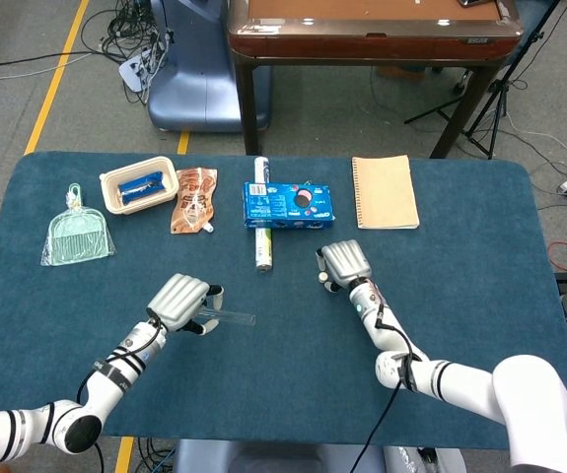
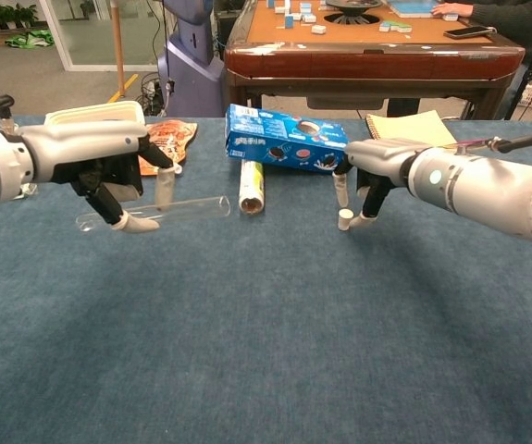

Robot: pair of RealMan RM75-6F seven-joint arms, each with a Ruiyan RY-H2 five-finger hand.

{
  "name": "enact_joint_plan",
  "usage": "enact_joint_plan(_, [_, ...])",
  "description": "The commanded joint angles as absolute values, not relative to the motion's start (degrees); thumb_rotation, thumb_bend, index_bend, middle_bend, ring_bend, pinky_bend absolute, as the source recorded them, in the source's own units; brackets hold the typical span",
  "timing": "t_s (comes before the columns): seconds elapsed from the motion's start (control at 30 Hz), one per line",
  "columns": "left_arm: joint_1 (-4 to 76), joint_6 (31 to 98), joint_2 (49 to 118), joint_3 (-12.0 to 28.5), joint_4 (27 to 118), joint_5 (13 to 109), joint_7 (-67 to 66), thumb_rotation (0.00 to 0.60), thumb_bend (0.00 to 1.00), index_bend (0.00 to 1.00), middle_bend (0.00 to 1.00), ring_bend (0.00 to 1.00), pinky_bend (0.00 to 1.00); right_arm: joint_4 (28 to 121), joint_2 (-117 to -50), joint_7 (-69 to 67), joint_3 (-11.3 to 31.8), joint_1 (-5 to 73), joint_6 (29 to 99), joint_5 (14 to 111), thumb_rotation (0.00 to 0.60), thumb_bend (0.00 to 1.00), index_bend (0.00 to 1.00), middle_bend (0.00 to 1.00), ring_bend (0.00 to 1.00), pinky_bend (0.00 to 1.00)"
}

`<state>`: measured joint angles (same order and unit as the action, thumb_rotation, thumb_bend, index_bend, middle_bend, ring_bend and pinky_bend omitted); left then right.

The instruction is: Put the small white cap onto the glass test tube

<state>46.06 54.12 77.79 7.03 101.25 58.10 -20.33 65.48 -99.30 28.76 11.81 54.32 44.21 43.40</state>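
My left hand [image 1: 179, 301] [image 2: 108, 162] grips a clear glass test tube [image 2: 187, 207] [image 1: 232, 316] just above the blue tabletop. The tube lies level, with its open end pointing right. The small white cap [image 2: 344, 219] [image 1: 323, 279] stands on the table at centre right. My right hand [image 2: 381, 159] [image 1: 345, 264] hovers over it, fingers apart. The thumb tip sits against the cap's right side and a finger hangs just above it. The cap rests on the cloth, not lifted.
A blue cookie box [image 1: 288, 205] and a white rolled packet [image 1: 260, 236] lie just behind the hands. A notebook [image 1: 385, 192] is at the back right. A snack bag [image 1: 194, 199], a white tray [image 1: 138, 184] and a green dustpan [image 1: 76, 236] lie at the back left.
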Motion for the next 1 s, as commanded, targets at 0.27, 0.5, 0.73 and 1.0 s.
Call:
enact_joint_plan(0.27, [46.11, 54.16, 77.74, 7.01, 101.29, 58.05, -20.4, 0.6, 0.26, 0.61, 1.0, 1.0, 1.0, 64.79, -99.93, 29.53, 11.9, 55.0, 43.92, 42.48, 0.6, 0.21, 0.52, 0.97, 1.0, 1.0])
enact_joint_plan(0.5, [46.07, 54.19, 77.64, 6.92, 101.24, 58.04, -20.39, 0.6, 0.26, 0.61, 1.0, 1.0, 1.0, 64.6, -100.36, 30.06, 11.87, 55.35, 43.93, 41.84, 0.6, 0.25, 0.54, 0.97, 1.0, 1.0])
enact_joint_plan(0.73, [46.04, 54.07, 77.59, 6.8, 101.11, 57.91, -20.34, 0.6, 0.26, 0.61, 1.0, 1.0, 1.0, 64.28, -100.57, 30.62, 11.79, 55.55, 43.82, 40.89, 0.6, 0.26, 0.54, 0.97, 1.0, 1.0])
enact_joint_plan(1.0, [45.98, 54.07, 77.63, 6.83, 100.91, 57.86, -20.11, 0.6, 0.26, 0.61, 1.0, 1.0, 1.0, 64.48, -100.53, 30.59, 11.86, 55.61, 43.86, 40.47, 0.6, 0.28, 0.59, 0.97, 1.0, 1.0])
